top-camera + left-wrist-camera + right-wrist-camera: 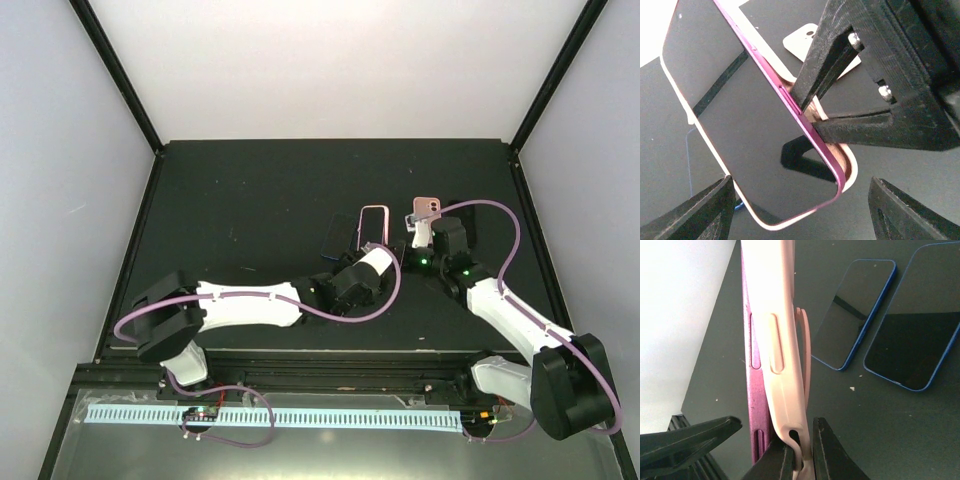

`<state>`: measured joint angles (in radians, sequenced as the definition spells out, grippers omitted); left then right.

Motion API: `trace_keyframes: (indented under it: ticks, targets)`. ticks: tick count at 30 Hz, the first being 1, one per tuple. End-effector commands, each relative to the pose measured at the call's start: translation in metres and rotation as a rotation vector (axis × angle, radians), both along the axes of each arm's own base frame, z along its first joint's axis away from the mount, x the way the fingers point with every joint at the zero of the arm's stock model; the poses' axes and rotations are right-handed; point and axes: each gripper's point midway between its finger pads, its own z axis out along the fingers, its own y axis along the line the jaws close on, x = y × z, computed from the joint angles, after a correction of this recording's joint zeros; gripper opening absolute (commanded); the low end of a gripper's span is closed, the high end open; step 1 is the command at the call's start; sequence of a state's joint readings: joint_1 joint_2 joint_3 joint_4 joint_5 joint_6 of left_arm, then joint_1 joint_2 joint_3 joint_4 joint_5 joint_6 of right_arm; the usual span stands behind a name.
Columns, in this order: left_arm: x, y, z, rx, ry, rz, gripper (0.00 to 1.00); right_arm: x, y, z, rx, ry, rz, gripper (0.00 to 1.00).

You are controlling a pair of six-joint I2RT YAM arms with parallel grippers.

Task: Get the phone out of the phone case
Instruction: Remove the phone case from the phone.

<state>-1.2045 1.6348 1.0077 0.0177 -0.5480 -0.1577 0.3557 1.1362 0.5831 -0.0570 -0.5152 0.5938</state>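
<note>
The right gripper (801, 452) is clamped on the lip of the phone case (777, 340). The phone (740, 110) sits between the left gripper's (800, 192) spread fingers, ungripped. One long edge looks peeled free; the rest is yet to come out.

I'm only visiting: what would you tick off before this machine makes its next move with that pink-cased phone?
1. Right gripper clamped on the pink case: ok.
2. Left gripper open, fingers either side of the phone at its lower end: ok.
3. Phone's magenta edge standing away from the case: ok.
4. Phone fully out of the case: not ok.
5. Phone's far edge unhooked: cannot tell.
6. Blue phones on the table lying apart from the held one: ok.
</note>
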Motion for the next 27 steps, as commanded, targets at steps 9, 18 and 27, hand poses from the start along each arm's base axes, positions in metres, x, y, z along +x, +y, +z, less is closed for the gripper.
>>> trace_keyframes:
  ticks: [9, 18, 27]
  targets:
    - [0.030, -0.002, 0.024, 0.051, -0.139, 0.044, 0.70, 0.002, 0.010, 0.029, 0.083, -0.090, 0.059, 0.01]
    - [0.021, 0.014, 0.044, -0.043, -0.166, 0.034, 0.77, 0.004, 0.011, 0.026, 0.079, -0.077, 0.059, 0.01]
    - [0.035, 0.013, 0.037, 0.013, -0.176, 0.074, 0.74, 0.002, 0.012, 0.027, 0.082, -0.080, 0.067, 0.01]
